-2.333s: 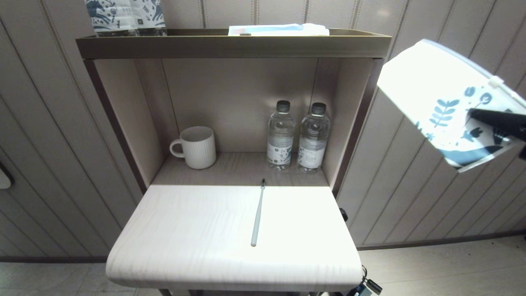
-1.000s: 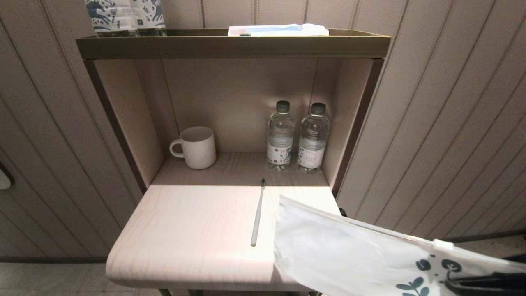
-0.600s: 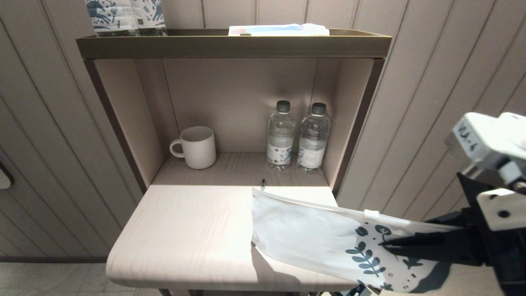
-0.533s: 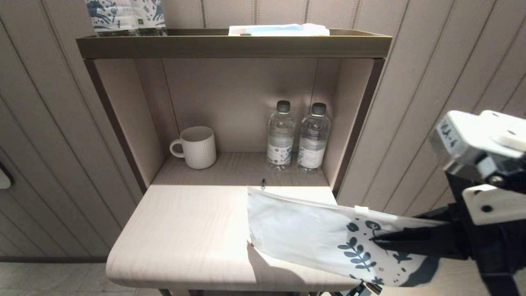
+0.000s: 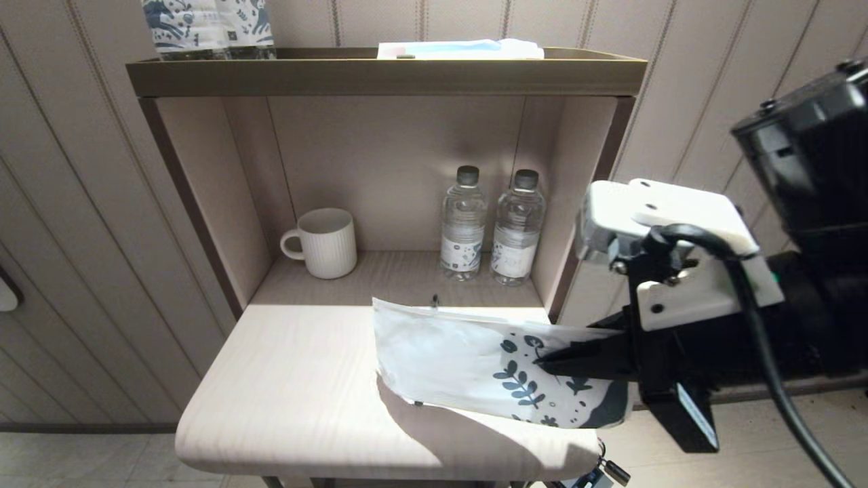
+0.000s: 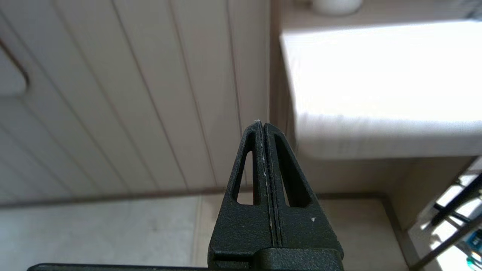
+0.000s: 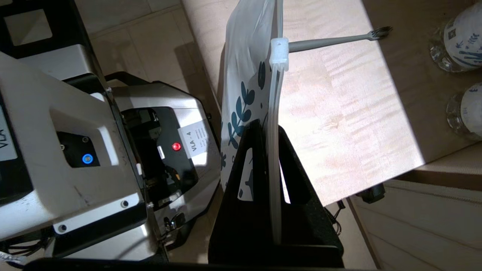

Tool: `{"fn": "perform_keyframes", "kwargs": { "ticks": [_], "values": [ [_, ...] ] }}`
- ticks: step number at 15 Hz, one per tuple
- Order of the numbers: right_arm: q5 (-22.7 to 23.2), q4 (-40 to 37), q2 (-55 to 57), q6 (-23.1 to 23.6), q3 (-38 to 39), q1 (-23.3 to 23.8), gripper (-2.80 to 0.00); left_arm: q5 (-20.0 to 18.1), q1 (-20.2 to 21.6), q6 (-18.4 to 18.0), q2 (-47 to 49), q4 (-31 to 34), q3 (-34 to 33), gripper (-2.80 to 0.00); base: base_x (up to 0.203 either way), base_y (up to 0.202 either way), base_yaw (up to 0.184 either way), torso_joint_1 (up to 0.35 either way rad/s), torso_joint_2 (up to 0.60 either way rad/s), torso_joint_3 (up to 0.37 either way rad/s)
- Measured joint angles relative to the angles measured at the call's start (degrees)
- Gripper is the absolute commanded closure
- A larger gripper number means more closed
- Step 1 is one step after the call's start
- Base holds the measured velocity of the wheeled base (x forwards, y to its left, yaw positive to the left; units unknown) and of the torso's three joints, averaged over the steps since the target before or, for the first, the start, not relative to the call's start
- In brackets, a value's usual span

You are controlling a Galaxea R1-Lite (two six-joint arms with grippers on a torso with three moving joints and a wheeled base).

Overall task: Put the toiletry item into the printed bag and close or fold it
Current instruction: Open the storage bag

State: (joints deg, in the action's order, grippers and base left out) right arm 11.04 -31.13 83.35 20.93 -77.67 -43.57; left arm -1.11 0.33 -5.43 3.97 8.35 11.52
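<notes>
Nearest, off the pale wood-grain table's (image 5: 291,379) left front corner and low against the panelled wall: left pincer (image 6: 262,126), black, pressed tight together on nothing. Over the table's right half: right pincer (image 5: 542,364), black, clamped on the flat white plastic pouch with blue leaf print (image 5: 461,359), held edge-up, white zip slider (image 7: 279,52) along its top edge. Beneath the pouch, mostly hidden: thin pale grey toothbrush (image 7: 331,38), dark bristle head poking out toward the alcove, apparently flat on the table. Farther back in the alcove: ribbed white mug (image 5: 324,242) and two clear water bottles (image 5: 491,227).
</notes>
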Motion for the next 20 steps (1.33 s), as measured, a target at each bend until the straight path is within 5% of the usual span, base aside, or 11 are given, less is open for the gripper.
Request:
{"fn": "perform_keyframes", "kwargs": {
  "ticks": [3,5,9,11,15,20],
  "values": [
    [-0.1,0.2,1.6,0.9,-0.3,-0.6,0.00,-3.9,-0.1,-0.6,11.4,1.4,12.6,0.00,0.000,0.000,0.000,0.000,0.00,0.000],
    [-1.2,0.2,1.4,1.4,1.0,-1.8,0.00,-9.9,-0.1,-0.6,22.9,2.6,22.3,0.00,0.000,0.000,0.000,0.000,0.00,0.000],
    [-2.7,0.2,0.9,1.9,0.1,-3.7,0.00,-27.0,-3.2,-0.8,47.4,11.0,48.6,0.00,0.000,0.000,0.000,0.000,0.00,0.000],
    [-2.7,0.0,1.3,2.0,-2.0,-4.1,0.00,-35.6,-9.4,-2.1,58.8,16.5,58.4,0.00,0.000,0.000,0.000,0.000,0.00,0.000],
    [-1.6,0.0,2.9,1.9,-3.5,-5.0,0.00,-45.5,-19.7,-6.0,74.6,20.4,70.1,0.00,0.000,0.000,0.000,0.000,0.00,0.000],
    [3.2,1.9,5.7,1.5,-5.3,-4.9,0.00,-61.9,-23.2,-7.3,81.7,20.5,72.7,0.00,0.000,0.000,0.000,0.000,0.00,0.000]
  ]
}}
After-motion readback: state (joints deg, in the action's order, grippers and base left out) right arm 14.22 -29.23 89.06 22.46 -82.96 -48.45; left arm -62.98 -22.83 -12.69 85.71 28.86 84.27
